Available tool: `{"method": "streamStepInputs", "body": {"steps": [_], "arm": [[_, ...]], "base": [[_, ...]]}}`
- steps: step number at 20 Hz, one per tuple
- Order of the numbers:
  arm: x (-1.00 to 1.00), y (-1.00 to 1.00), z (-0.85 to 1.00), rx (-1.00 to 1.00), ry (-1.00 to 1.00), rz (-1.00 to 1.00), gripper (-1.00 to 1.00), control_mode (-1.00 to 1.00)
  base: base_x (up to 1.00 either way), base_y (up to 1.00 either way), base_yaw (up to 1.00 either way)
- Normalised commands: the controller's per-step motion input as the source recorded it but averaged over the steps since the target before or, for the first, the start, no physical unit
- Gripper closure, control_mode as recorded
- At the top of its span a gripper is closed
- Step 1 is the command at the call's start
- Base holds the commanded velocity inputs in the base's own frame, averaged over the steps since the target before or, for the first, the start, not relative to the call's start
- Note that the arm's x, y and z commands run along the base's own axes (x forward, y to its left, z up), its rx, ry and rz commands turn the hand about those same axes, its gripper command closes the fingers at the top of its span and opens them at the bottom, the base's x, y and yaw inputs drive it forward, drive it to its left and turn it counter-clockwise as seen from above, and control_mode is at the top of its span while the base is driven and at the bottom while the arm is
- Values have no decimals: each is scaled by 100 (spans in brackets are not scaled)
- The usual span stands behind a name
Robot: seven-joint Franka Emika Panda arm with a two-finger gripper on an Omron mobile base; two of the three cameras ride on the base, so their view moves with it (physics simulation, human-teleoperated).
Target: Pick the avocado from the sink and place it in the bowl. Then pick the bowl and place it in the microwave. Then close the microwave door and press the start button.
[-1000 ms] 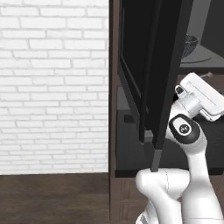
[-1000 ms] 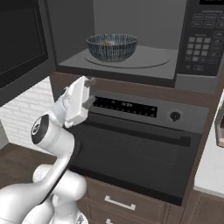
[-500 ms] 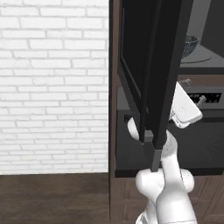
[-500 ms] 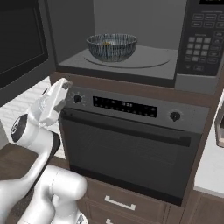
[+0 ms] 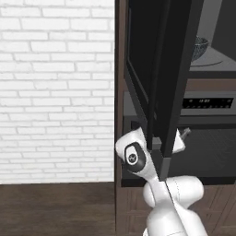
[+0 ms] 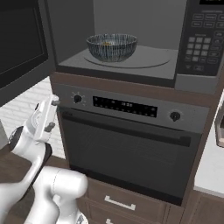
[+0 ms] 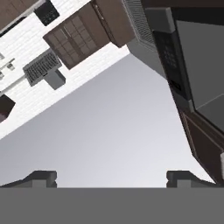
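White two-finger hand [image 6: 53, 114] spread wide open, holding nothing, down by the oven; grey ribbed round bowl [image 6: 111, 47] sits upright inside the dark grey microwave [image 6: 131, 61], black glass door [image 5: 168, 78] swung open

Open dark grey built-in microwave [image 6: 131, 65], grey cavity floor carries pale round turntable plate [image 6: 148, 61]. Grey ribbed round bowl [image 6: 111, 47] sits on plate, left of centre. Small golden lump inside bowl, barely visible.
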Motion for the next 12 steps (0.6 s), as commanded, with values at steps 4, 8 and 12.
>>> {"method": "streamStepInputs", "body": {"steps": [4,8,12], "arm": [[0,75,-32,0,-4,13,-100,-100],[0,72,-32,0,0,26,-100,-100],[0,70,-46,0,0,28,-100,-100]], "base": [[0,0,0],[0,0,0],[0,0,0]]}}
